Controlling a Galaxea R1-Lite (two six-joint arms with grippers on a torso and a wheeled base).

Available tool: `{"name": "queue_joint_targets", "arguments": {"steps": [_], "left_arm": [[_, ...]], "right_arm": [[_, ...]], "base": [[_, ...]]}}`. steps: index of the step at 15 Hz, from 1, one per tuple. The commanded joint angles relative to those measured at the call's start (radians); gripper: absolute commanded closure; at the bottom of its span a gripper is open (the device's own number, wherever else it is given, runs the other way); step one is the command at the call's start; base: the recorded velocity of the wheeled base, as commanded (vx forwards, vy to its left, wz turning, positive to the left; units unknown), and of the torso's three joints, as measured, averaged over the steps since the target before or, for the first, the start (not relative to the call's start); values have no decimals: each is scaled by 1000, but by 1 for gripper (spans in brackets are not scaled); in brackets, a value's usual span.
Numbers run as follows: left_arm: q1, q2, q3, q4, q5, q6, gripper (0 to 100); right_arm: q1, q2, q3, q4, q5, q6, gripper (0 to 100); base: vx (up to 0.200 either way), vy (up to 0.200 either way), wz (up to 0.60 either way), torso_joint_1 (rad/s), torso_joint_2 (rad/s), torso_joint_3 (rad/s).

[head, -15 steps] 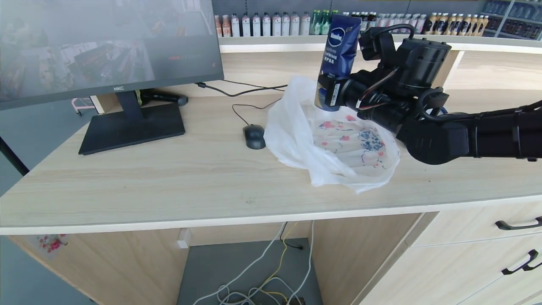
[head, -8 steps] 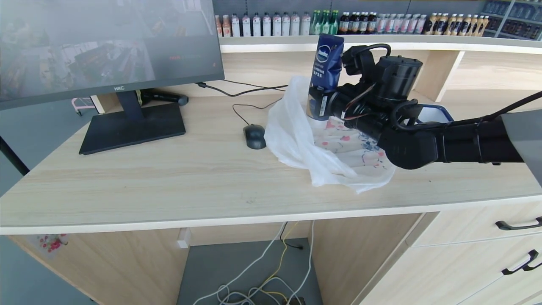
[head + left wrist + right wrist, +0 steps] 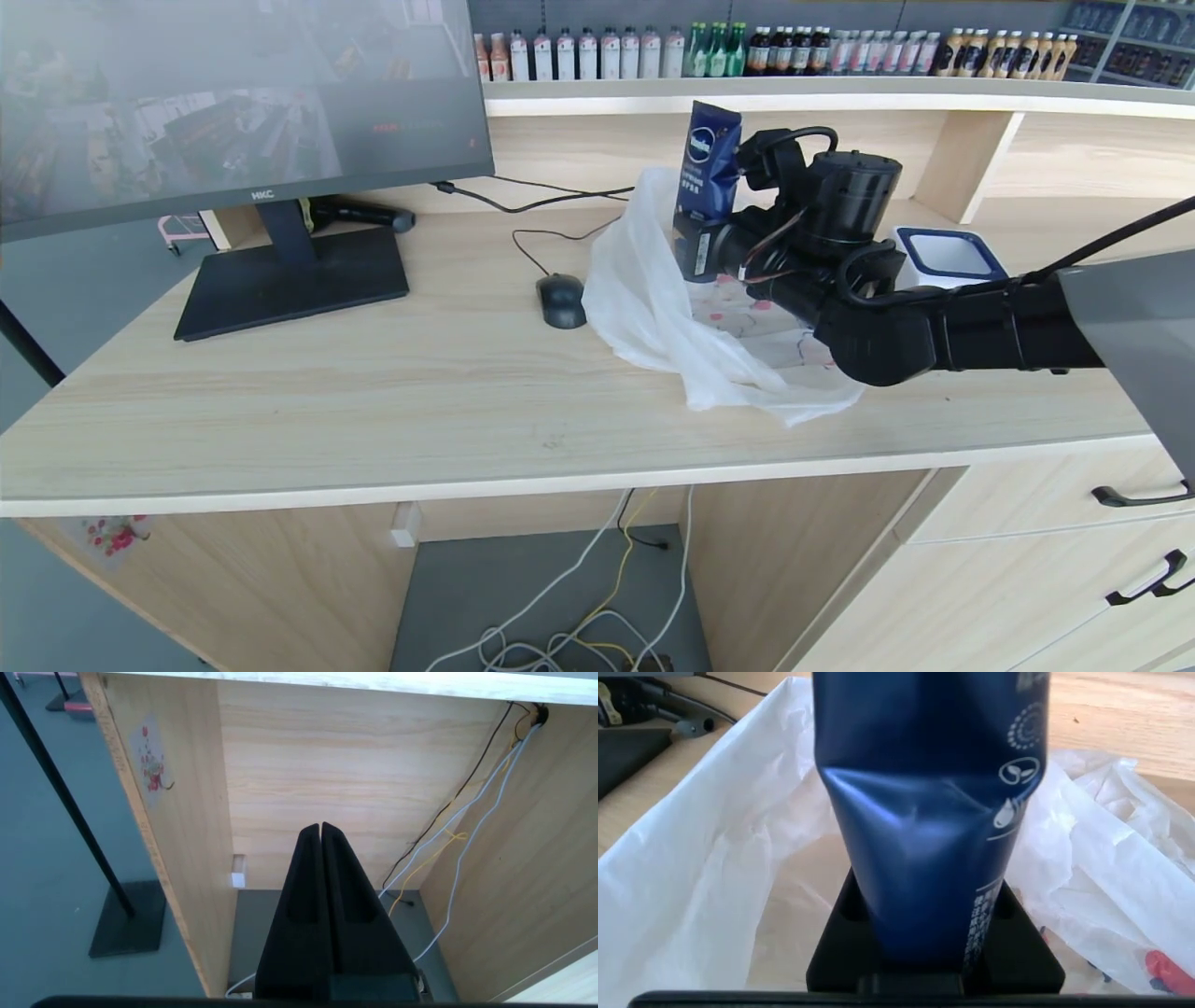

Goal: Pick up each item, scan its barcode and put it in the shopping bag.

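A dark blue pouch point(image 3: 707, 182) stands upright in my right gripper point(image 3: 702, 252), which is shut on its lower part, right over the mouth of the white shopping bag point(image 3: 672, 322). The bag lies crumpled on the counter, with red and blue print showing through. In the right wrist view the blue pouch point(image 3: 929, 812) rises between the fingers, and the white shopping bag point(image 3: 710, 868) spreads beneath and around it. My left gripper point(image 3: 320, 845) hangs shut below the counter, facing the wooden panel and cables.
A black mouse point(image 3: 561, 301) lies left of the bag, with a monitor point(image 3: 233, 103) on its stand at the back left. A blue-rimmed white container point(image 3: 945, 255) sits behind my right arm. Bottles point(image 3: 747, 47) line the far shelf.
My right gripper has carried the blue pouch down and to the left, lower over the bag's mouth. The blue-rimmed container behind the arm has come into sight.
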Motion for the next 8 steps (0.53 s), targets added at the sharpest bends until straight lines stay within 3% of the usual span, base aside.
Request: {"name": "queue_joint_targets", "arguments": {"steps": [1, 8], "left_arm": [[0, 0, 0, 0, 0, 0, 100], [0, 0, 0, 0, 0, 0, 100]], "right_arm": [[0, 5, 6, 1, 0, -1, 100], [5, 7, 34, 3, 2, 1, 100]], "base": [[0, 0, 0, 0, 0, 0], [0, 0, 0, 0, 0, 0]]}}
